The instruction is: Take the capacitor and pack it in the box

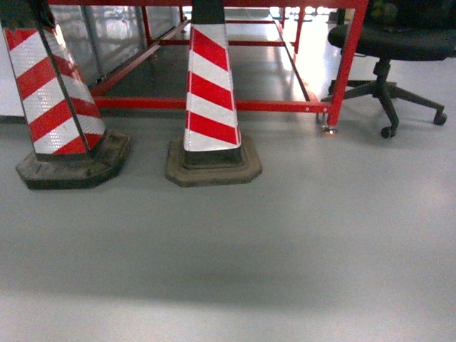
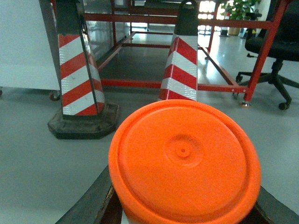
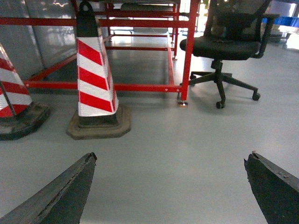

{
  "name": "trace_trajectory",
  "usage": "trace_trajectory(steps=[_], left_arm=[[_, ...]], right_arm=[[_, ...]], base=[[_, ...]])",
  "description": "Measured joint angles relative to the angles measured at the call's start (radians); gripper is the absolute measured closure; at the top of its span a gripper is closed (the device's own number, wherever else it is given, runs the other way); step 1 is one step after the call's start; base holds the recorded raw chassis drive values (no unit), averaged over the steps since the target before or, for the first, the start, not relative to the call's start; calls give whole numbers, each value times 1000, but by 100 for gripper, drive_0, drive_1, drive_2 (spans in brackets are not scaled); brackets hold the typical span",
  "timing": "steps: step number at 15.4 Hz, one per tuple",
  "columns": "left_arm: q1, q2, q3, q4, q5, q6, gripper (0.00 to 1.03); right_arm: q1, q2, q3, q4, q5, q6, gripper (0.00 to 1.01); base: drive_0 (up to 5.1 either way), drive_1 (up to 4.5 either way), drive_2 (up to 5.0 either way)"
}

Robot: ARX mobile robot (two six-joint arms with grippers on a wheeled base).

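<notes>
Head cam is just floor: grey smooth floor (image 1: pixel 285 249), two red/white striped traffic cones on black rubber bases, one at left (image 1: pixel 53 100) and one near the middle (image 1: pixel 210 92). Behind them a red metal frame (image 1: pixel 349 64) and a black office chair (image 1: pixel 399 50) on casters at top right. No arms or grippers visible in that view, and no pink box anywhere in any of the 3 cams.

Left wrist cam: left gripper (image 2: pixel 187 205) is clamped on a big orange round thing (image 2: pixel 184 161), prob the capacitor, can't say for sure. It's a cylinder seen end-on w/ a flat disc face, raised rim and a small dimple in the centre. Dark fingers (image 2: pixel 93 200) show on both sides at the bottom, pressed against its sides. It fills the lower half of the view, held above the floor, cones and red frame behind it.

Right wrist cam: right gripper (image 3: pixel 170 186) is wide apart, nothing between the two dark fingertips (image 3: pixel 65 191), just bare floor. Same middle cone, frame and chair ahead of it.
</notes>
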Motion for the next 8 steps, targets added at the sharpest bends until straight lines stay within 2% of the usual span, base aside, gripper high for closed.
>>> trace_trajectory(steps=[2, 8], left_arm=[[0, 0, 0, 0, 3, 0, 58], [0, 0, 0, 2, 7, 0, 58]], right_arm=[[0, 0, 0, 0, 0, 0, 3], [0, 0, 0, -6, 1, 0, 3]], base=[[-501, 244, 244], [0, 0, 0]])
